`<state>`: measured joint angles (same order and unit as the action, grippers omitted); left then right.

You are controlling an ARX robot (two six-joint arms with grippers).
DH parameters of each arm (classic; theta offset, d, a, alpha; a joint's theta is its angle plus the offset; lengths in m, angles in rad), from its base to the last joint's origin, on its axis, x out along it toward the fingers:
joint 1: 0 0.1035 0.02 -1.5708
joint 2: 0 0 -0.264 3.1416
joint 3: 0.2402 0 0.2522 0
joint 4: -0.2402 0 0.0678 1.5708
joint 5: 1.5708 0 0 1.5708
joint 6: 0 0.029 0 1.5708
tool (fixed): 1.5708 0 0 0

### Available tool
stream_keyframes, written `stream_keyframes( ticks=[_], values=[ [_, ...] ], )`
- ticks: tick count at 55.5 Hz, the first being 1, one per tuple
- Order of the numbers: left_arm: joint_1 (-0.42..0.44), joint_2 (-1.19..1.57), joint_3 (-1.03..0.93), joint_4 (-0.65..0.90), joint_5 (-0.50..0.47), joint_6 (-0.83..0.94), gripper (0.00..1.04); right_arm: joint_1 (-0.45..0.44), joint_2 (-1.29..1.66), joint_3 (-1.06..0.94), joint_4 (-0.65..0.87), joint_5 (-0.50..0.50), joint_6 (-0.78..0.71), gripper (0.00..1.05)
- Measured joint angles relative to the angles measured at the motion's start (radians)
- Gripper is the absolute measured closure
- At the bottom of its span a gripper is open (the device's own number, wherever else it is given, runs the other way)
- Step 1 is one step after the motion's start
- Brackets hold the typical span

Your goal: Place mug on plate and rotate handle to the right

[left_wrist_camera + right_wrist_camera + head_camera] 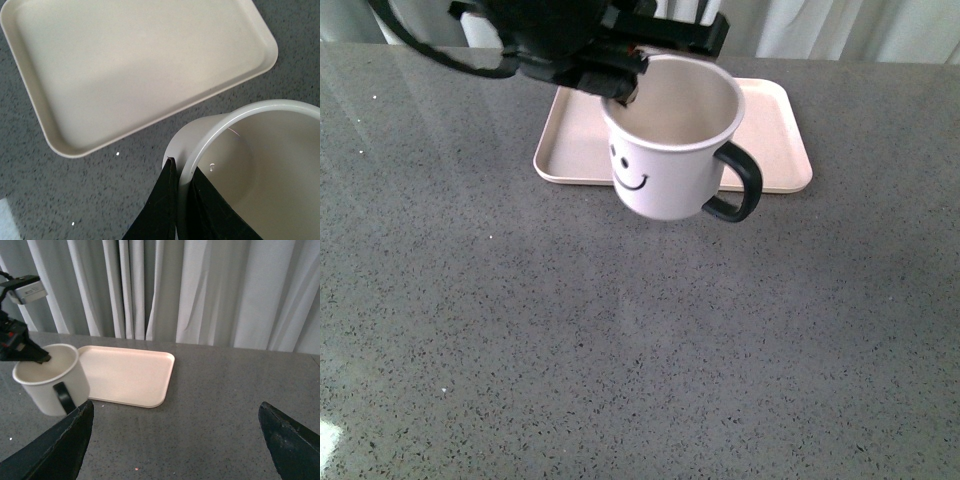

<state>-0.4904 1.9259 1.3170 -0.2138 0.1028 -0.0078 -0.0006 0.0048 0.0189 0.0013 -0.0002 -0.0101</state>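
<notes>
White mug (660, 175) w/ black smiley, black handle (745, 182) pointing right. L gripper (623, 92) pinches its rim, holding it over table (620, 350), just near-side of pink plate (772, 150). Mug & plate interiors bare. R gripper (175, 407) spread wide, holding nothing.

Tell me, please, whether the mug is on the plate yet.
Off it. The left wrist view shows the plate bare, with the mug, pinched at its rim by the left gripper, beside it.
</notes>
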Motion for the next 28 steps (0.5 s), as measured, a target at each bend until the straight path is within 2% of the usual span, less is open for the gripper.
stream_keyframes(
  ticks=[13,28],
  values=[
    [-0.002,0.146,0.231,-0.069,-0.018,-0.043,1.03,0.0,0.0,0.0,0.0,0.0,0.0,0.09],
    [-0.002,0.264,0.401,-0.132,-0.016,-0.056,1.03,0.0,0.0,0.0,0.0,0.0,0.0,0.09]
  ],
)
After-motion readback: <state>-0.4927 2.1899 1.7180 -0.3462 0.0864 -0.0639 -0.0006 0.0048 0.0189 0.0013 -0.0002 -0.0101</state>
